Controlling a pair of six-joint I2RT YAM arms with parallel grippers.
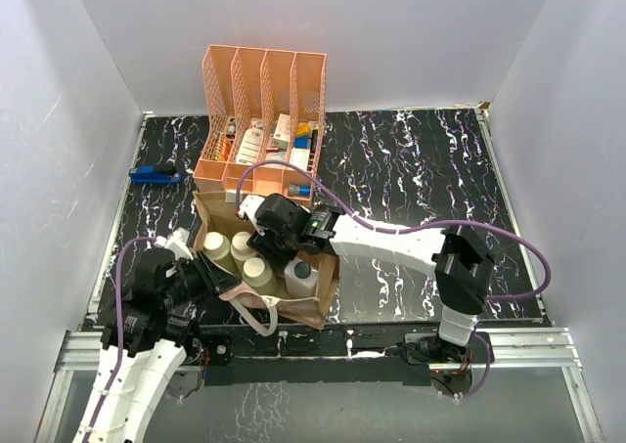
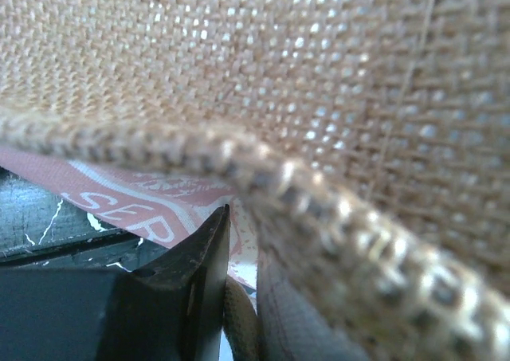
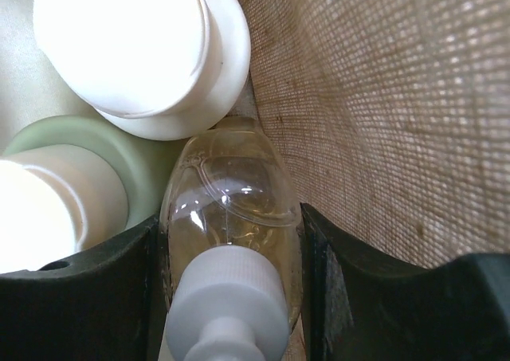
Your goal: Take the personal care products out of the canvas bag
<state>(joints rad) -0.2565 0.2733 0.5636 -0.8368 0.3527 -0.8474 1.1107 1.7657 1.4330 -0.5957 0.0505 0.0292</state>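
The tan canvas bag (image 1: 311, 304) stands open near the table's front left. Three olive-green bottles with cream caps (image 1: 215, 246) (image 1: 243, 244) (image 1: 259, 273) and a white squarish bottle with a dark cap (image 1: 300, 276) stand inside it. My right gripper (image 1: 279, 236) reaches down into the bag. In the right wrist view its fingers (image 3: 80, 297) press both sides of the clear bottle with the white cap (image 3: 231, 209), beside the bag wall (image 3: 382, 98). My left gripper (image 1: 208, 275) pinches the bag's front-left rim (image 2: 303, 194), with its finger (image 2: 187, 289) tight against the fabric.
An orange slotted file rack (image 1: 260, 96) with small boxes and tubes stands right behind the bag. A blue object (image 1: 155, 175) lies at the far left. White walls close in the black marbled table (image 1: 421, 169) on three sides.
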